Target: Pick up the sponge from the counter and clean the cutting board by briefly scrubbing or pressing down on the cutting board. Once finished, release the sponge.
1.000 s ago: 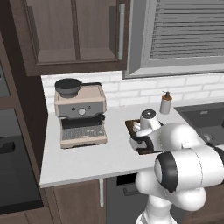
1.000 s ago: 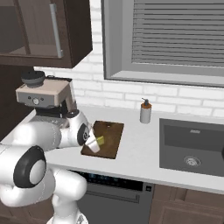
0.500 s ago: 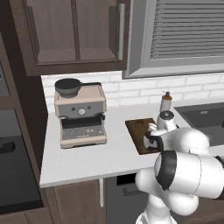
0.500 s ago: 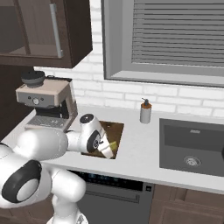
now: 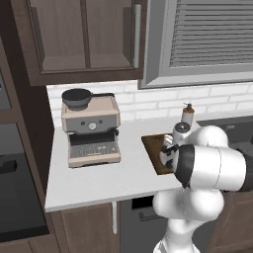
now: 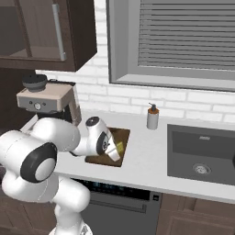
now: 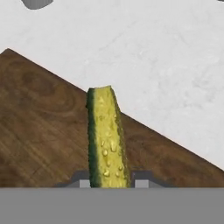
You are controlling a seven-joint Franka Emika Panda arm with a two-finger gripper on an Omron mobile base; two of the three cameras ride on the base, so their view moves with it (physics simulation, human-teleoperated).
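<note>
Yellow-green sponge [image 7: 106, 138], dark green scrub layer along one long side, stands on edge between our two finger tips in the hand view, so we record the gripper [image 7: 107, 183] as closed on the sponge, jaws set close against its flanks. Cutting board [image 7: 48, 135], dark brown wood with clear grain, is our landmark: the sponge sits over it, near the board's outer edge, and whether it presses on the wood or hovers just above we cannot tell. In the right base view the hand [image 6: 108, 146] is lowered over the board [image 6: 120, 136], with a yellowish patch of sponge [image 6: 118, 148] at its tip. We judge the pick-up done and the scrubbing either under way or about finished; the release is the step left, since the sponge is not yet let go. Surface entry: counter [image 5: 99, 175], plain pale worktop over dark brown cabinets, runs to both sides of the board. Room entry, placed from the board: coffee machine [image 5: 91, 129] well to its left in the left base view; soap dispenser [image 6: 153, 117] behind it toward the sink side; dark sink basin [image 6: 202, 153] further that way; white brick backsplash [image 6: 133, 98] behind; window with blinds [image 6: 188, 39] above; dark wall cabinets [image 5: 84, 37] over the machine.
</note>
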